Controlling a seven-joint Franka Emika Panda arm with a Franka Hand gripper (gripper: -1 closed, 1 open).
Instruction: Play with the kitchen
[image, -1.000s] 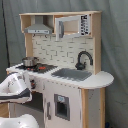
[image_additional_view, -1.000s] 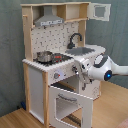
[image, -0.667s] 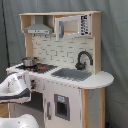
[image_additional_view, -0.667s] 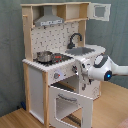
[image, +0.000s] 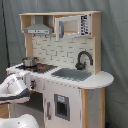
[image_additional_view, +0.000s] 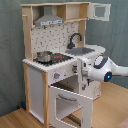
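While the kitchen (image_additional_view: 60, 55) stands tall and upright on the wooden floor (image_additional_view: 15, 119), we see its front face toward the second exterior view's right, oven door (image_additional_view: 72, 102) hanging open. A pot (image_additional_view: 44, 56) sits on the stove, then the faucet (image_additional_view: 75, 39). Rightmost, the gripper (image_additional_view: 82, 70) nears the counter edge; whether its fingers are spread, we cannot tell.

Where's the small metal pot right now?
The small metal pot sits on the black stove top at the second exterior view's left end of the counter, below the grey range hood, left of the grey sink.
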